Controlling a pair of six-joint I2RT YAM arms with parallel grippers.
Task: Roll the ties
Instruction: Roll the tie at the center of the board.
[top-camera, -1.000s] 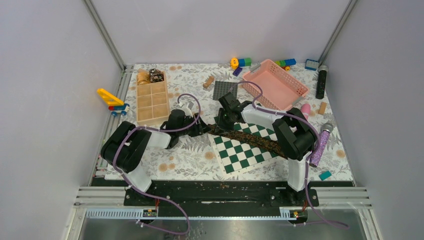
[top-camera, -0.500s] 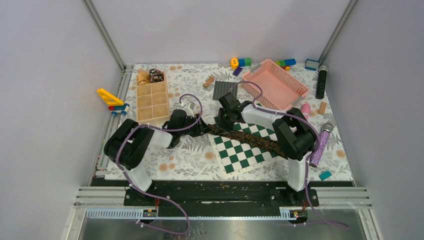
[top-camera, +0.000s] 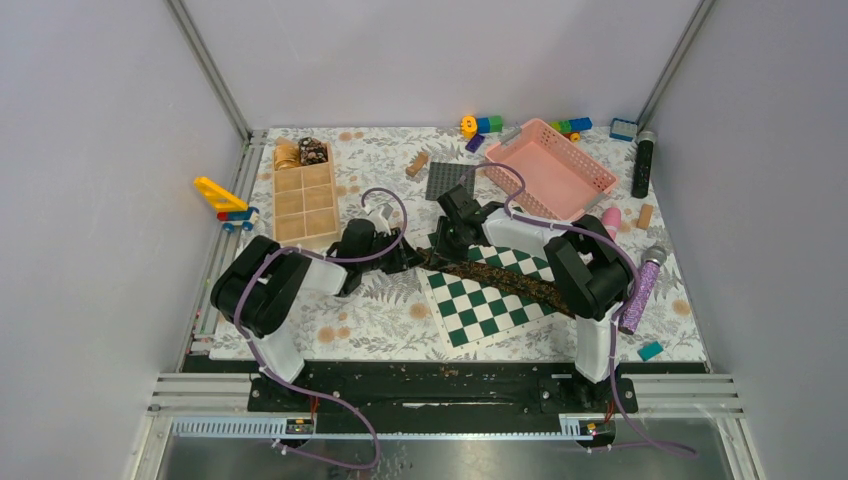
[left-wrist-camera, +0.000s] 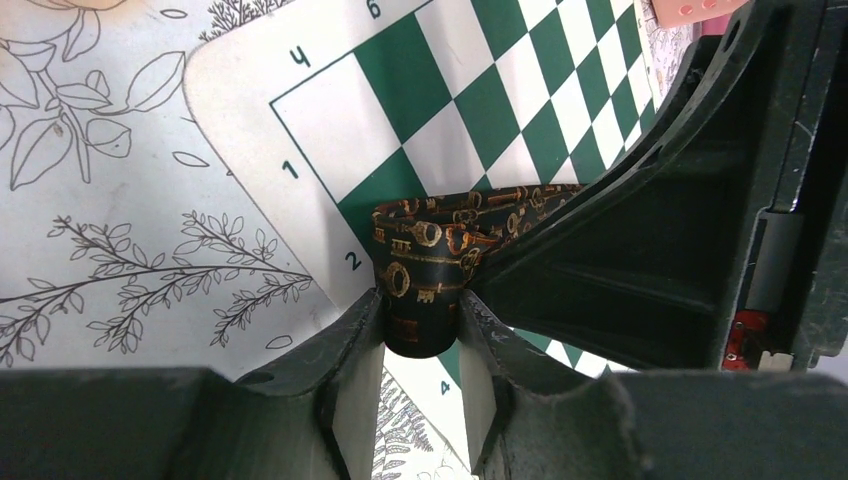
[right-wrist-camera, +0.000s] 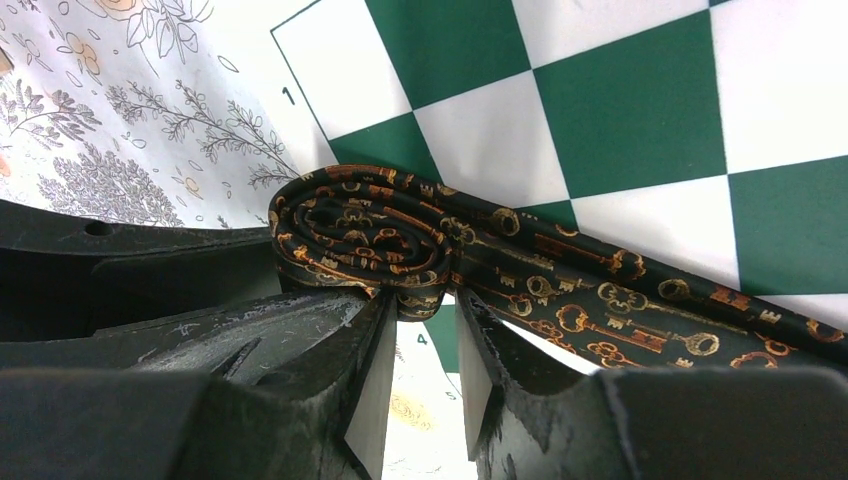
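Bright, even overhead light with soft shadows; both wrist views sharp on the tie (left-wrist-camera: 415, 280), dark below.

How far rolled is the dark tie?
Partly rolled: one end of the tie is a small coil pinched by the left gripper and right gripper; the rest lies flat across the chessboard.

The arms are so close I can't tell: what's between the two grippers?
The rolled end of the tie, on the chessboard, with the left gripper and right gripper on either side. Both wrist views show it.
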